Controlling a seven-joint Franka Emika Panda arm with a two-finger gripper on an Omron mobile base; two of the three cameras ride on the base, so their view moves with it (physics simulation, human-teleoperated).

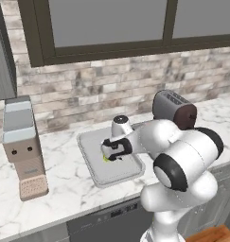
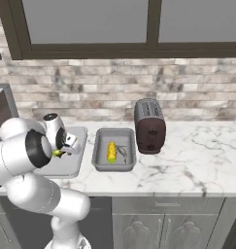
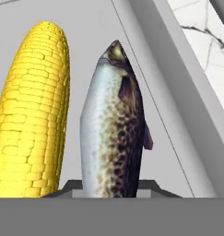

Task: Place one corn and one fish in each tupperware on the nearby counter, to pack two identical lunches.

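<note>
Bumpy yellow corn [image 3: 32, 115], mottled sheeny fish [image 3: 113, 133], smooth matt grey tupperware [image 3: 164, 73], veined marble counter [image 3: 201, 32], glossy dark toaster [image 2: 149, 127]

1. The white Franka arm with dark joints [image 1: 182, 160] rises from the lower right of the left base view, its bulky elbow at centre right, and its forearm reaches left toward the middle of the frame.
2. In the right base view the arm fills the lower left, bending over at left centre.
3. The two-finger dark gripper [image 1: 108, 152] points downward at the frame's centre in the left base view.
4. Its jaws are closed to a narrow gap; the fingertips show at the bottom centre of the hand view.
</note>
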